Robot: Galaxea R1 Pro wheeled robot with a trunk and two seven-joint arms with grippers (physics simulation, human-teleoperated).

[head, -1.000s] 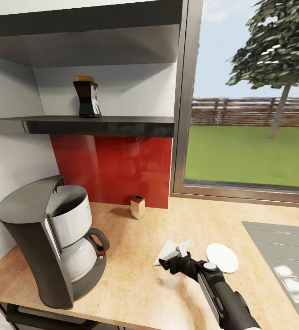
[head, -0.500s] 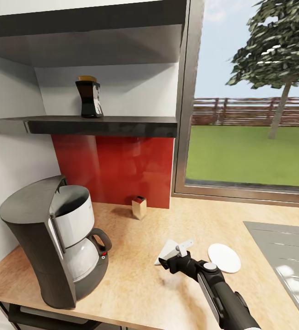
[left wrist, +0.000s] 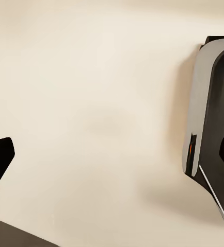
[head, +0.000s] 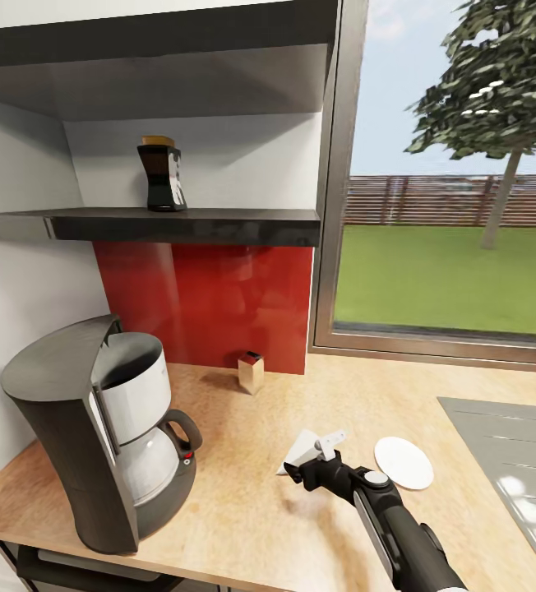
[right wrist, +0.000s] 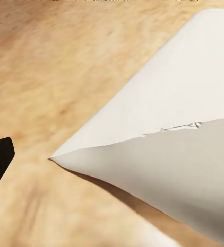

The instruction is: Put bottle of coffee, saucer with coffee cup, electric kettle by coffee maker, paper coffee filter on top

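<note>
On the kitchen countertop, the paper coffee filter is seen standing up as an opened cone, with the right gripper lowered right at its near edge. Whether its jaws are parted or closed on the paper cannot be told. The saucer is placed just beside the gripper, toward the window. The coffee maker is set at the left end of the counter, well apart from the filter. The bottle of coffee is kept upright on the kitchen shelf above. A pale wall is faced by the left wrist camera.
</note>
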